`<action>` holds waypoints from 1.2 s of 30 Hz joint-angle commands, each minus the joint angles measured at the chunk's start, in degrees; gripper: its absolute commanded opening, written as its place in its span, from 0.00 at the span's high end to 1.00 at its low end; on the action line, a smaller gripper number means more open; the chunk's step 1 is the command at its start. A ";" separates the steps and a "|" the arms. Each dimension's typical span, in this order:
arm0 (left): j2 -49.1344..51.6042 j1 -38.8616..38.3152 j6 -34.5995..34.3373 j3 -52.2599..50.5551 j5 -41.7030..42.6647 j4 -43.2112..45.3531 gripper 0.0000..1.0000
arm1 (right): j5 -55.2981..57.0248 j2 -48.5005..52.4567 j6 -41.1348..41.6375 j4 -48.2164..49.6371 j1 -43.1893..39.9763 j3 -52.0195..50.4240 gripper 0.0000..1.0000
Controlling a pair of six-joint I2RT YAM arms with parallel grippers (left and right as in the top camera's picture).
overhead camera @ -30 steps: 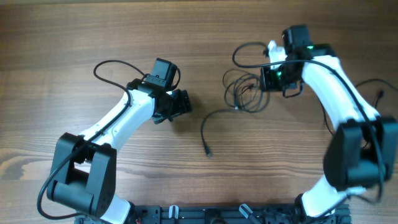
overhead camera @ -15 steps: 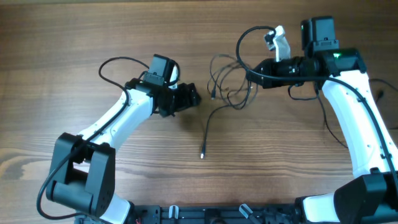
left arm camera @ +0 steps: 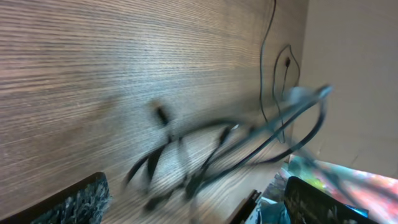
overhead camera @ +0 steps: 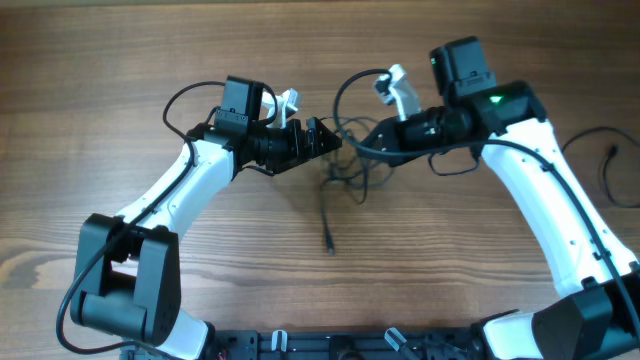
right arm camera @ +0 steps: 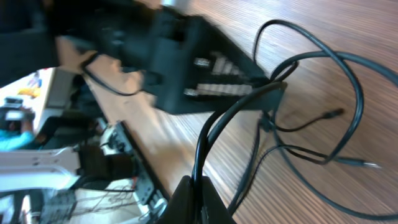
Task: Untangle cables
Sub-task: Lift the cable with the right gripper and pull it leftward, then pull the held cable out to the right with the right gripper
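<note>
The cables (overhead camera: 345, 172) are a loose tangle of thin dark wires hanging between my two grippers, with one tail running down to a small plug (overhead camera: 328, 245) on the table. My right gripper (overhead camera: 372, 140) is shut on a strand of the cables (right arm camera: 205, 143) and holds the bundle lifted; its shut tips (right arm camera: 199, 190) pinch the wire. My left gripper (overhead camera: 322, 140) is open, right at the tangle's left side. In the left wrist view the blurred cables (left arm camera: 217, 149) run between its wide-apart fingers (left arm camera: 68, 205).
The wooden table (overhead camera: 120, 60) is under everything. Another thin dark wire (overhead camera: 608, 170) lies at the table's right edge. The arms' own thicker black cables loop above each wrist (overhead camera: 185, 100). The left gripper's body (right arm camera: 205, 68) fills the top of the right wrist view.
My right gripper has swung left and higher with the cables in it. My left gripper has moved up and right until it meets the tangle. The plug tail dragged slightly.
</note>
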 commanded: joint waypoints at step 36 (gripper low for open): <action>0.31 14.51 1.31 0.46 -37.99 -23.52 0.92 | 38.34 -15.56 16.96 2.62 -15.17 0.76 0.96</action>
